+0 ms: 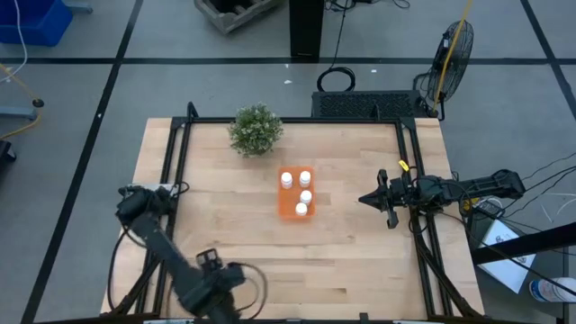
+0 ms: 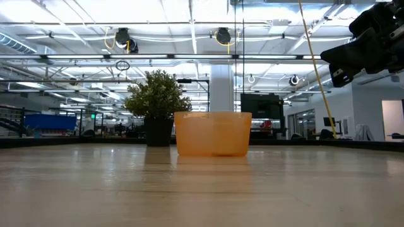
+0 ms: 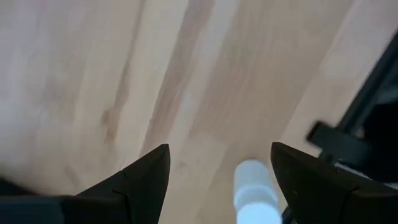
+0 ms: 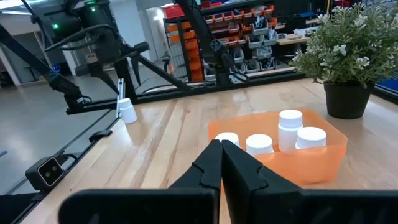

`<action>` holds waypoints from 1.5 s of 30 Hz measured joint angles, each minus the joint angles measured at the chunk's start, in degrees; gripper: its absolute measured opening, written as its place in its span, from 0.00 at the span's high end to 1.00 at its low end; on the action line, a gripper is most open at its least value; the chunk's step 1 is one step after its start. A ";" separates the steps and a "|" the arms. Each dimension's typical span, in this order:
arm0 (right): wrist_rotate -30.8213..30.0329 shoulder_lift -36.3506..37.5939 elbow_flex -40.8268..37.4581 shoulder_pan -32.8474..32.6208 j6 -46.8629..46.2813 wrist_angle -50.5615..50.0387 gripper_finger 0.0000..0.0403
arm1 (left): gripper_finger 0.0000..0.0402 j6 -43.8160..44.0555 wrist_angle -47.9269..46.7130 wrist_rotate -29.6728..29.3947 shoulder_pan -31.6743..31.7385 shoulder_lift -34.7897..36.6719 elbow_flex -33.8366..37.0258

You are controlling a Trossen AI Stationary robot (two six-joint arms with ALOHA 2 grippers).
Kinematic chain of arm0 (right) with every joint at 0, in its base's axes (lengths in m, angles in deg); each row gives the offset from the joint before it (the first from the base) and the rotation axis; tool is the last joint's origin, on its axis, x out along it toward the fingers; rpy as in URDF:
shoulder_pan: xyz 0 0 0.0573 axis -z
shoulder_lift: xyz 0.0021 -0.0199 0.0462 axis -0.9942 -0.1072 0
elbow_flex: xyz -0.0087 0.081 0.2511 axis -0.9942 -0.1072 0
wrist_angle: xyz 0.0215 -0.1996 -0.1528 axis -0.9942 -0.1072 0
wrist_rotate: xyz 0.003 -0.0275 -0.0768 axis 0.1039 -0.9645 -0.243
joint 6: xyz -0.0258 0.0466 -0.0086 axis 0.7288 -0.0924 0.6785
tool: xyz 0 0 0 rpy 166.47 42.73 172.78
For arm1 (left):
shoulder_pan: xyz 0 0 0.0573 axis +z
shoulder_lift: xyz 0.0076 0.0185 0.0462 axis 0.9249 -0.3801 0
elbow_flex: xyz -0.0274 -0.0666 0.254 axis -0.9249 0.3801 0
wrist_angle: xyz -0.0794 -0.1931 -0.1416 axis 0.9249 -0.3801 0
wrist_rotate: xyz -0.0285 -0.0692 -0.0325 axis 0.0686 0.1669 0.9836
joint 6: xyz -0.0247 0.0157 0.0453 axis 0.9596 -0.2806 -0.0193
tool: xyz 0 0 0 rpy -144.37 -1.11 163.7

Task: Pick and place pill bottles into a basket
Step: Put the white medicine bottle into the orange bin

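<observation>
The orange basket stands at the table's middle and holds several white pill bottles. It also shows in the low view. One more white bottle stands upright on the table near the left rail and shows in the right wrist view. My arm hides it in the high view. My left gripper is above it and points down. It is open with its fingers well above the bottle, which is nearer one finger. My right gripper is shut and empty, right of the basket. My left gripper's open fingers come from above and are still above the lone bottle, which rests on the table. The nearer finger does not touch it.
A green potted plant stands at the far side, left of the basket. Dark metal rails run along the table's left, right and far edges. Bare wood lies between the basket and the near edge.
</observation>
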State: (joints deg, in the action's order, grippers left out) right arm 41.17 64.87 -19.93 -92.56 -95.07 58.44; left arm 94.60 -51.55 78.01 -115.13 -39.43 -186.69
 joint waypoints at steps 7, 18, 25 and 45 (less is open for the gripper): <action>0.00 0.00 0.00 0.00 0.01 0.00 1.00 | 0.29 11.49 -2.03 -1.15 -6.12 -0.02 0.00; 0.00 0.00 0.01 -0.01 0.00 0.00 1.00 | 0.29 17.47 0.07 0.21 -7.03 -0.02 0.00; 0.00 0.00 0.00 0.00 0.00 0.00 1.00 | 0.29 18.91 -0.06 -0.20 -9.87 -0.02 0.00; 0.00 0.02 0.00 -0.02 0.00 -0.02 1.00 | 0.29 30.50 2.66 -1.64 -13.33 -0.06 1.69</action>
State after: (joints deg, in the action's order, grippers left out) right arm 41.17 64.89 -19.93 -92.58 -95.07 58.41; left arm 125.10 -48.89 76.37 -128.46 -39.49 -185.01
